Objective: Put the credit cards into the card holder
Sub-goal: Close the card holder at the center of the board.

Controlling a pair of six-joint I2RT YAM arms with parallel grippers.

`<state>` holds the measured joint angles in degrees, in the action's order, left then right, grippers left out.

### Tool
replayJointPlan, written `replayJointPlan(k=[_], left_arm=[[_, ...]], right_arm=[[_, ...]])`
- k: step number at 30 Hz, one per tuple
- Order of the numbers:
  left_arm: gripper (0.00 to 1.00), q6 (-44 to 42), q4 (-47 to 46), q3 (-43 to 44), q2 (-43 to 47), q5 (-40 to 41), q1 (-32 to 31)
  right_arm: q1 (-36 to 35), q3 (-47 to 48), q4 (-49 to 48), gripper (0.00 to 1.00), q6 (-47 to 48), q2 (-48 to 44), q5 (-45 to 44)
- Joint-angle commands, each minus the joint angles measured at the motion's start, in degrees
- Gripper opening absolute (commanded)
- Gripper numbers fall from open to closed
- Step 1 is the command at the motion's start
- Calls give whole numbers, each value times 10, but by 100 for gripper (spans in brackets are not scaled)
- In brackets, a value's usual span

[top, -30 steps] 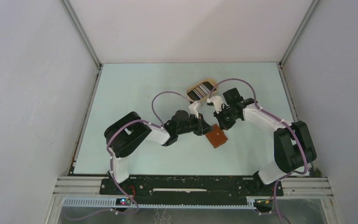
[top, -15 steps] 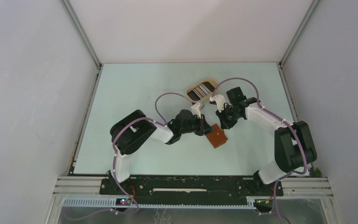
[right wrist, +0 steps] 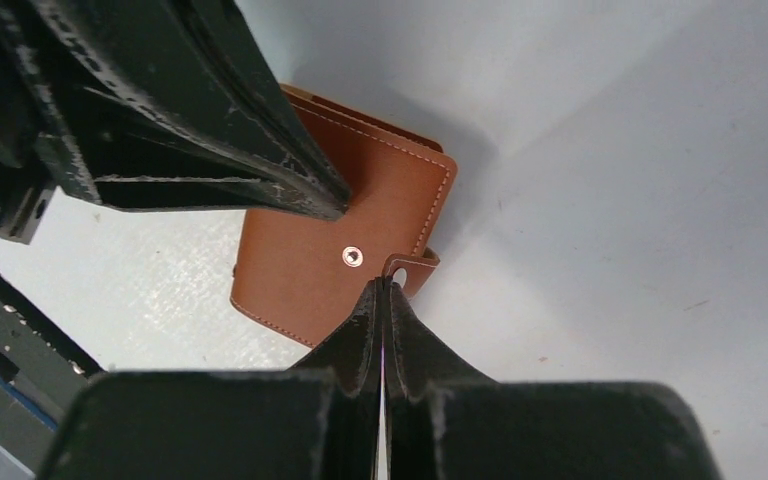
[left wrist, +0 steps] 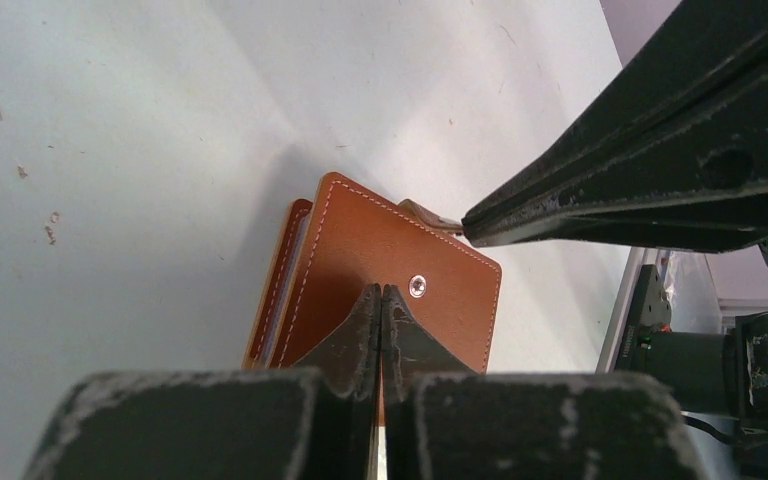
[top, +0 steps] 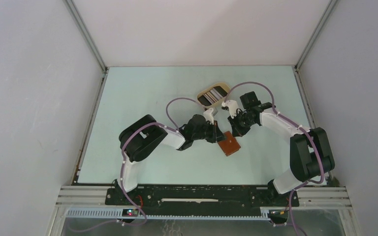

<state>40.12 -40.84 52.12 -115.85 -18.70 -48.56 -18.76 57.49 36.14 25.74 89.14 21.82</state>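
Left pincer (left wrist: 381, 296): fingers pressed together, tips down on the brown cover of the card holder (left wrist: 360, 240), just beside its metal snap stud (left wrist: 417, 286).

Right pincer (right wrist: 384, 290): fingers together as well, tips right at the small closing tab (right wrist: 412, 268) that sticks out from the holder's edge. Cannot tell whether the tab is nipped between them.

The two pincers come at the holder from opposite sides, tips near each other.

Card holder: folded shut, lying flat on the pale green bench (top: 142, 98), around mid-bench, between the two arms.

Credit cards (top: 211, 95): dark and pale, lying together in a beige oval tray (top: 218, 85) farther back on the bench, apart from the holder.
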Motion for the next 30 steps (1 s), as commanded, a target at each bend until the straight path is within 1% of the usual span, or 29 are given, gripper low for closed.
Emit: replayJointPlan(k=[1, 12, 30], left_arm=[[0, -1, 16, 24, -7, -6, 3], [0, 0, 13, 15, -2, -4, 4], [0, 5, 1, 12, -3, -11, 5]], right_arm=[[0, 17, 12, 0, 14, -4, 40], [-8, 17, 34, 0, 31, 31, 50], [-30, 17, 21, 0, 19, 28, 42]])
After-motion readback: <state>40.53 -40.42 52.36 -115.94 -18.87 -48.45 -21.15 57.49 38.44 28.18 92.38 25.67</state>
